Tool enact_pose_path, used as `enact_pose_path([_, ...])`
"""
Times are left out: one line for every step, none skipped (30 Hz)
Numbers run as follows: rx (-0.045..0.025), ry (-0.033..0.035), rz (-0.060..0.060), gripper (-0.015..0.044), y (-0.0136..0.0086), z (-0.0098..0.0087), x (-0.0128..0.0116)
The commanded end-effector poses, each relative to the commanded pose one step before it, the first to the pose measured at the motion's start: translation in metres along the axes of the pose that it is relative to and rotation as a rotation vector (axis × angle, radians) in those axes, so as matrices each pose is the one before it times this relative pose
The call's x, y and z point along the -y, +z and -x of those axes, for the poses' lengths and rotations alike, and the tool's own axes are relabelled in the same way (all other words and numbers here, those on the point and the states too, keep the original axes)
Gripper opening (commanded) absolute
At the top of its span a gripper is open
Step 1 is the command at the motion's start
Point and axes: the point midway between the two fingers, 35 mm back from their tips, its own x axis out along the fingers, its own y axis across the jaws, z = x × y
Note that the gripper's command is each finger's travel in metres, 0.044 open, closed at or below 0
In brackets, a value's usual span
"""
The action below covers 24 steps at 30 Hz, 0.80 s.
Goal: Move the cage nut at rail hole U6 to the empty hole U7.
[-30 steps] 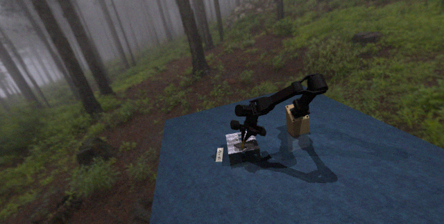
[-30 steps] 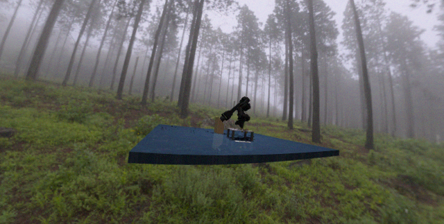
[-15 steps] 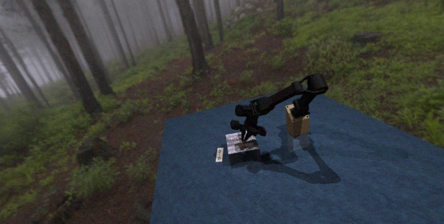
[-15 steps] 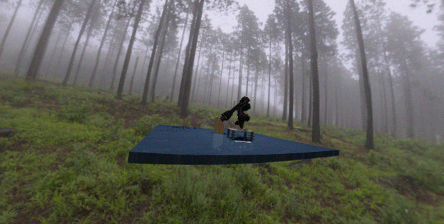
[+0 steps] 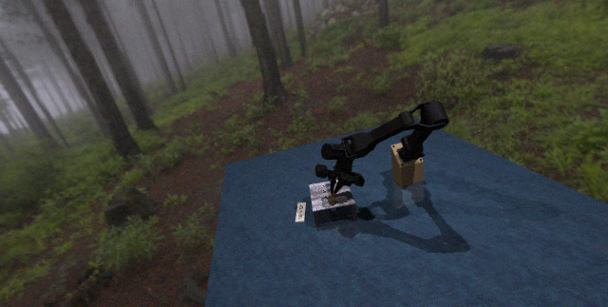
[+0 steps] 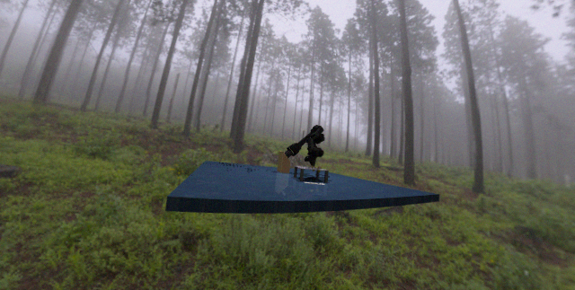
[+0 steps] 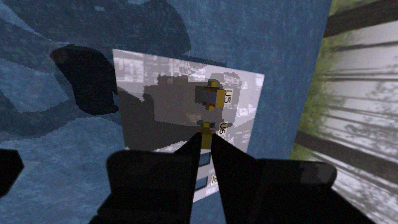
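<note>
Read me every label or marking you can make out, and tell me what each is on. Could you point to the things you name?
"U5": pale grey rail plate [image 7: 135, 70], beside the upper yellow-and-grey nut [image 7: 218, 97].
"U6": same plate, beside the nut at the pincer [image 7: 205, 136].
Lower label on that plate: unreadable.
White rectangular tag [image 5: 300, 212] on the blue table [image 5: 266, 250]: too blurred.

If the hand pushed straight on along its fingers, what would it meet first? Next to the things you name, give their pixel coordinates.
Probably the light plate [image 5: 319, 195] [image 7: 135, 75] around U6, with the gripped yellow nut [image 7: 206, 142] arriving first; depth is unclear.
</note>
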Motion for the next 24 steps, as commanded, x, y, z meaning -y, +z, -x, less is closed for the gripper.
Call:
enact_pose_path([0.00083, -0.00184, 0.0033, 0.0027, 0.0006, 0.00017, -0.0004])
enact_pose_path([-0.00027, -0.00151, 0.0, 0.0027, 0.0002, 0.00006, 0.0])
enact_pose_path([-0.00022, -0.00124, 0.0, 0.0027, 0.00016, 0.00005, 0.0])
enact_pose_path([-0.00014, -0.00082, 0.0, 0.0027, 0.00011, 0.00003, 0.0])
enact_pose_path([-0.00005, -0.00029, 0.0, 0.0027, 0.00004, 0.00001, 0.0])
enact_pose_path([0.0, 0.0, 0.0, 0.0027, 0.0, 0.0, 0.0])
enact_pose_path([0.0, 0.0, 0.0, 0.0027, 0.0, 0.0, 0.0])
enact_pose_path([0.0, 0.0, 0.0, 0.0027, 0.0, 0.0, 0.0])
enact_pose_path([0.0, 0.0, 0.0, 0.0027, 0.0, 0.0, 0.0])
enact_pose_path([0.0, 0.0, 0.0, 0.0027, 0.0, 0.0, 0.0])
enact_pose_path([0.0, 0.0, 0.0, 0.0027, 0.0, 0.0, 0.0])
enact_pose_path([0.0, 0.0, 0.0, 0.0027, 0.0, 0.0, 0.0])
enact_pose_path([0.0, 0.0, 0.0, 0.0027, 0.0, 0.0, 0.0])
enact_pose_path([0.0, 0.0, 0.0, 0.0027, -0.00001, -0.00001, 0.00009])
enact_pose_path([0.0, -0.00001, 0.0, 0.0027, -0.00001, -0.00001, 0.00013])
enact_pose_path([0.0, -0.00001, 0.0, 0.0027, -0.00001, -0.00001, 0.00018])
enact_pose_path([0.0, -0.00001, 0.0, 0.0027, -0.00002, -0.00002, 0.00026])
enact_pose_path([0.0, -0.00002, 0.0, 0.0027, -0.00003, -0.00002, 0.00034])
enact_pose_path([-0.00002, -0.00035, 0.0, 0.0027, 0.0, 0.0, -0.00001])
enact_pose_path([-0.00003, -0.00073, 0.0, 0.0027, 0.0, 0.0, -0.00001])
enact_pose_path([-0.00004, -0.001, 0.0, 0.0027, 0.0, 0.0, -0.00002])
enact_pose_path([-0.00005, -0.00131, 0.0, 0.0027, 0.0, 0.0, -0.00002])
enact_pose_path([-0.00007, -0.00164, 0.0, 0.0027, 0.0, 0.0, -0.00003])
enact_pose_path([-0.00007, -0.00201, 0.0, 0.0027, 0.0, 0.0, -0.00004])
